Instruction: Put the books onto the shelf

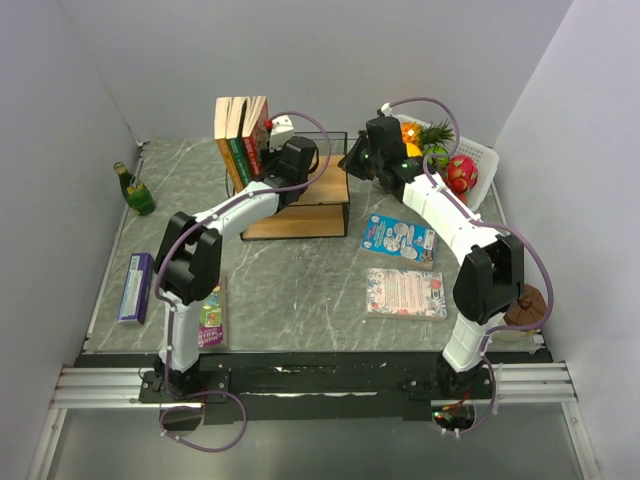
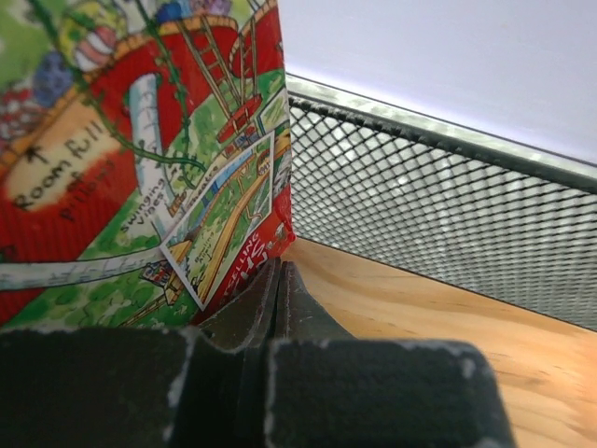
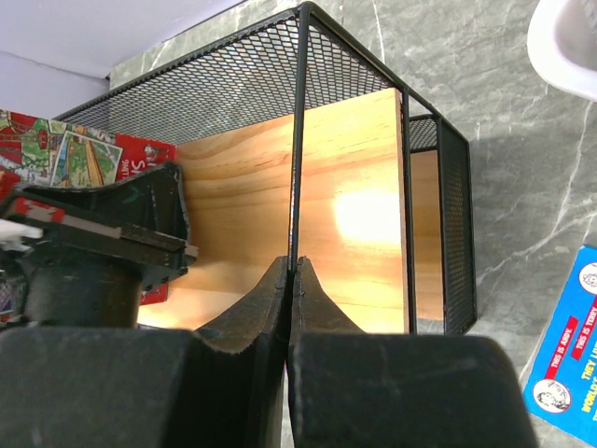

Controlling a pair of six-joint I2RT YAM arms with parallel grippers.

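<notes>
Three books stand upright at the left end of the shelf, a light wooden board in a black wire and mesh frame. My left gripper is shut and empty, its tips against the lower corner of the outermost red and green book. My right gripper is at the shelf's right end, its jaws shut on a thin black level wire of the shelf. A blue book and a pale pink patterned one lie flat on the table.
A purple book lies at the left edge and a green one beside the left arm's base. A green bottle stands at the far left. The white fruit basket is behind the right arm, and a brown object lies near the right edge.
</notes>
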